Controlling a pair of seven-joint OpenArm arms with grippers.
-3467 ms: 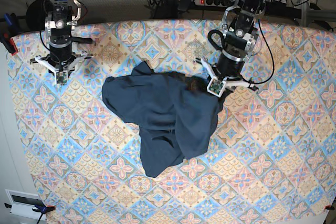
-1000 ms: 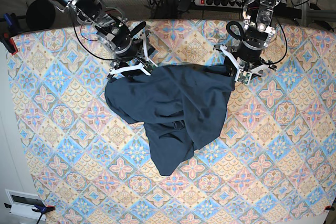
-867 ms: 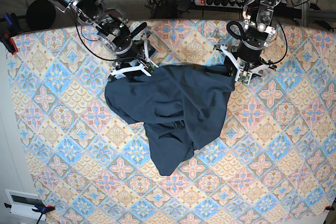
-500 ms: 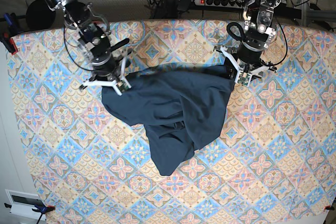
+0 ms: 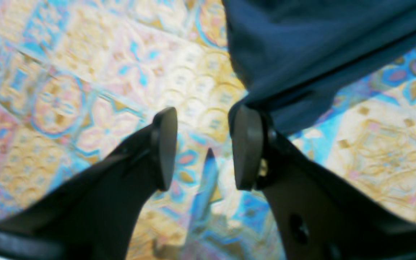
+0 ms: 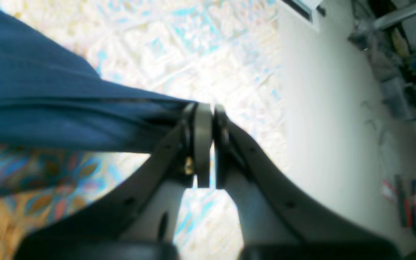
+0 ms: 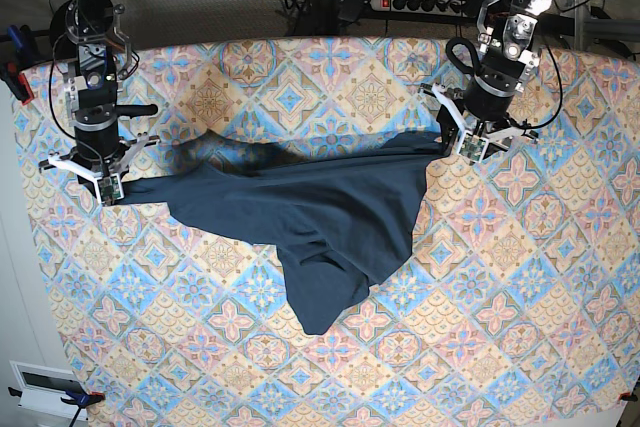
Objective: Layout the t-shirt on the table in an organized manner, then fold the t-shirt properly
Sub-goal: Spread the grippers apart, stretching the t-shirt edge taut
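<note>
The dark navy t-shirt point(image 7: 320, 202) lies stretched across the patterned table point(image 7: 500, 297), with a tail of cloth hanging toward the near side. My right gripper point(image 7: 108, 187) is at the table's left side, shut on the shirt's left end. In the right wrist view its jaws point(image 6: 211, 107) press together with the t-shirt point(image 6: 49, 108) running off to the left. My left gripper point(image 7: 452, 145) sits at the shirt's right end. In the left wrist view it point(image 5: 205, 110) stands open, the table point(image 5: 85, 72) showing between the pads, and the t-shirt point(image 5: 302, 47) bunches against the right finger's tip.
A power strip and cables point(image 7: 400, 2) lie behind the table's far edge. A red clamp point(image 7: 20, 82) grips the left edge. A white box point(image 7: 45, 387) sits on the floor at lower left. Pale floor point(image 6: 338, 108) lies beyond the table's left edge.
My right gripper shut on the shirt's edge and pulled it left from the upper middle to the table's left side, stretching the shirt wide. The left arm barely moved.
</note>
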